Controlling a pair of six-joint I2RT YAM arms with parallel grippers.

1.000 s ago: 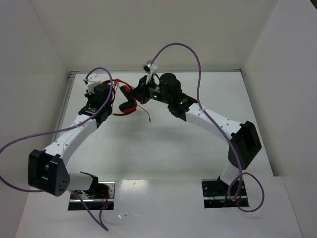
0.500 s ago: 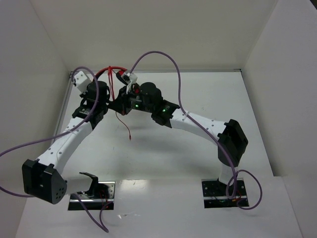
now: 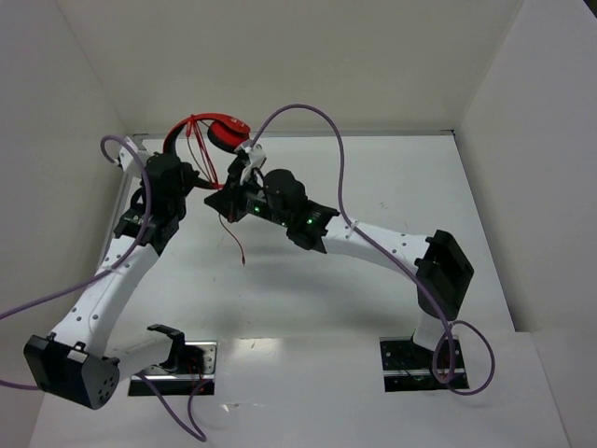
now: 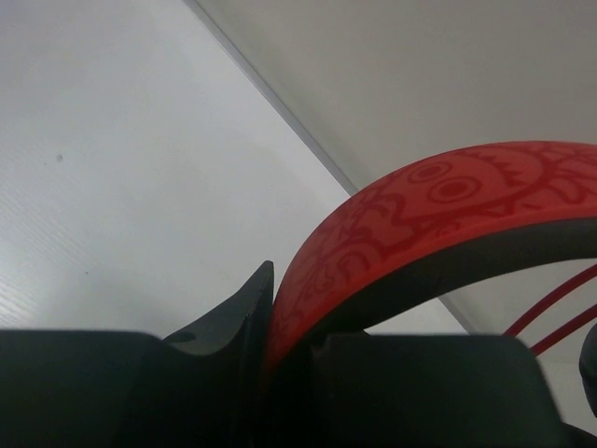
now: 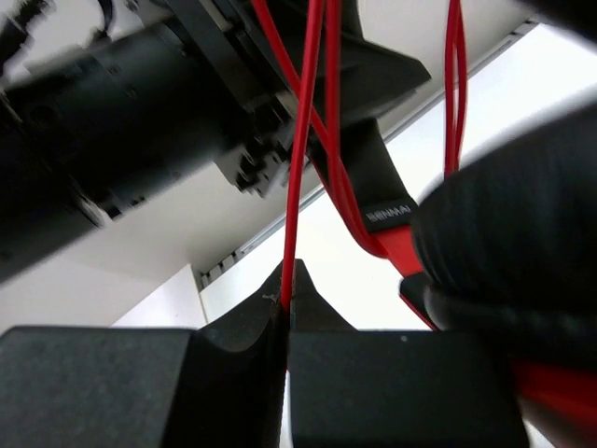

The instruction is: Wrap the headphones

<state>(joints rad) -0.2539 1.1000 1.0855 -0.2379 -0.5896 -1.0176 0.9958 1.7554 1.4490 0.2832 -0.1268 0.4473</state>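
Red headphones (image 3: 222, 133) are raised, their headband (image 4: 438, 201) clamped in the left gripper (image 4: 280, 327). Just beside it, the right gripper (image 5: 284, 301) pinches the red cable (image 5: 298, 159). A purple robot cable (image 3: 328, 126) arches above the right gripper. The back wall (image 3: 308, 65) is close behind both, with open counter (image 3: 392, 252) nearer the bases.

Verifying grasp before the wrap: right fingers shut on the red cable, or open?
Shut: right wrist view shows the fingers closed, cable pinched between them.

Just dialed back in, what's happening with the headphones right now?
The left tool is clamped on the headband of the red headphones, holding them up near the back wall. The right tool pinches the thin red cable, whose loose end dangles toward the table. Wrapping looks underway, not finished.
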